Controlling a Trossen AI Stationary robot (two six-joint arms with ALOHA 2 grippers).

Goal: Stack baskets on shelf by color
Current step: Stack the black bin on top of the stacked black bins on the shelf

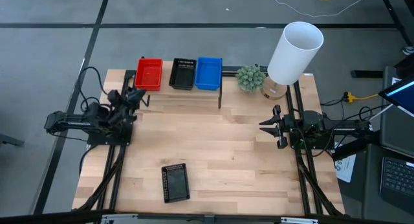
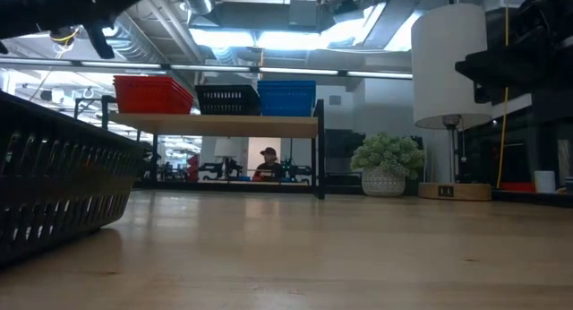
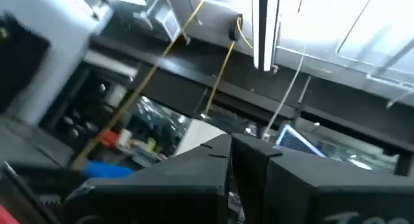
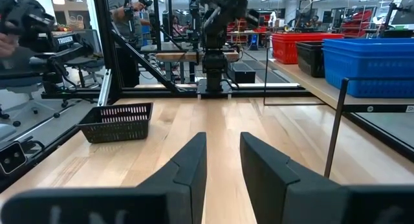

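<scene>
Baskets: I see red stack (image 1: 149,74), black stack (image 1: 182,74), blue stack (image 1: 209,73) side by side on shelf (image 1: 187,93) | one black basket (image 1: 175,182) alone on tabletop (image 1: 220,153), near edge | left gripper (image 1: 137,96) raised by shelf's red end, empty, fingers shut | right gripper (image 1: 270,125) at right side, released, empty.

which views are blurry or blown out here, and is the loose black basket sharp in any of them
Left wrist view: motion-smeared throughout, ceiling strip light glaring. Low view: ceiling lights washed out bright, the black basket close to the lens, dark and soft, while the shelf reads clearly. High view: even light, that basket is small but distinct. Right wrist view: sharpest on it, mesh visible.
</scene>
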